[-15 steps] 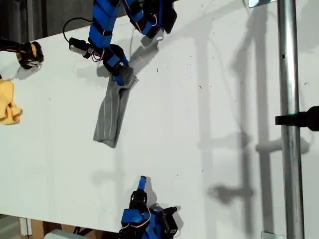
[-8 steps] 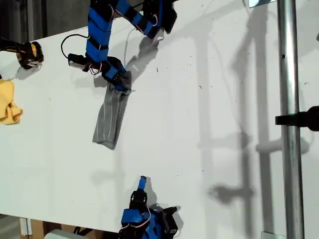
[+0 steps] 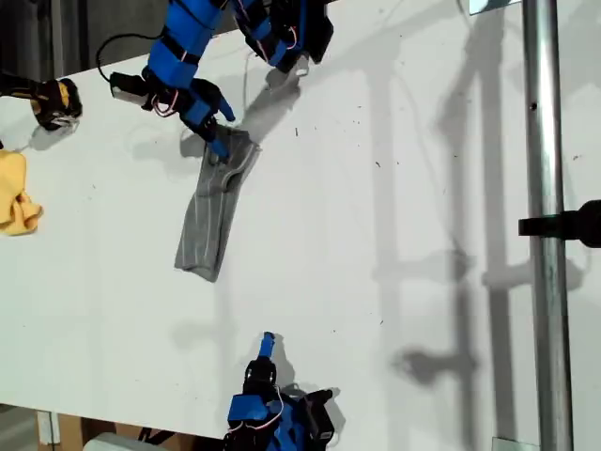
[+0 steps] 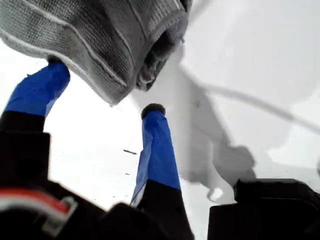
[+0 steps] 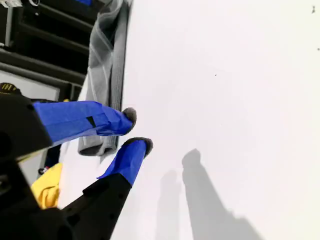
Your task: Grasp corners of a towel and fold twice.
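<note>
White tabletop (image 3: 394,188) fills the exterior view. Upper left of centre lies the towel (image 3: 214,211), a soft, light, bunched strip; its corners are buried, so pinch an edge layer. My first gripper (image 4: 100,90) is spread over it; my second gripper (image 5: 135,129) hangs narrowly parted, empty.

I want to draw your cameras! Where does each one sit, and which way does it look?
Exterior view: high above, looking down at the white table, both arms, the towel and a yellow cloth.
First wrist view: on my first end effector, looking along its open blue fingers at the towel's bunched end.
Second wrist view: on my second end effector, looking low across the table; fingers slightly apart.
All three share the towel.
</note>
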Available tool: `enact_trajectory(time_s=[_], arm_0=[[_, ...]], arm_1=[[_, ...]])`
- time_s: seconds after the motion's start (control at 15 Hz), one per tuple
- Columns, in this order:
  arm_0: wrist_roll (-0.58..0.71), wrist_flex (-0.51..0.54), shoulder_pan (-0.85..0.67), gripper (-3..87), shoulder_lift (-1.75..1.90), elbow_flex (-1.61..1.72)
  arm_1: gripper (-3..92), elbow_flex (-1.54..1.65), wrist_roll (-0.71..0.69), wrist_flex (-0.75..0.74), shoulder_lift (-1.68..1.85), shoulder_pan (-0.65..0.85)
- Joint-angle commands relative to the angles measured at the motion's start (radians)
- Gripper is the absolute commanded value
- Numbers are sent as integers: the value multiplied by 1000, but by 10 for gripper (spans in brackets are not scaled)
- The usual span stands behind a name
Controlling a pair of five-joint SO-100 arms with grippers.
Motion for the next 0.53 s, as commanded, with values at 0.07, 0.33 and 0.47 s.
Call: enact_trajectory(time_s=[0.07, 0.33, 0.47], arm_0=[[9, 0, -11, 61, 8, 2], [6, 2, -8, 61, 8, 2], [5, 2, -8, 60, 8, 2]], arm_1=[[358, -9, -41, -2, -11, 44], [397, -28, -77, -170, -310, 103], [404, -64, -77, -212, -423, 107]])
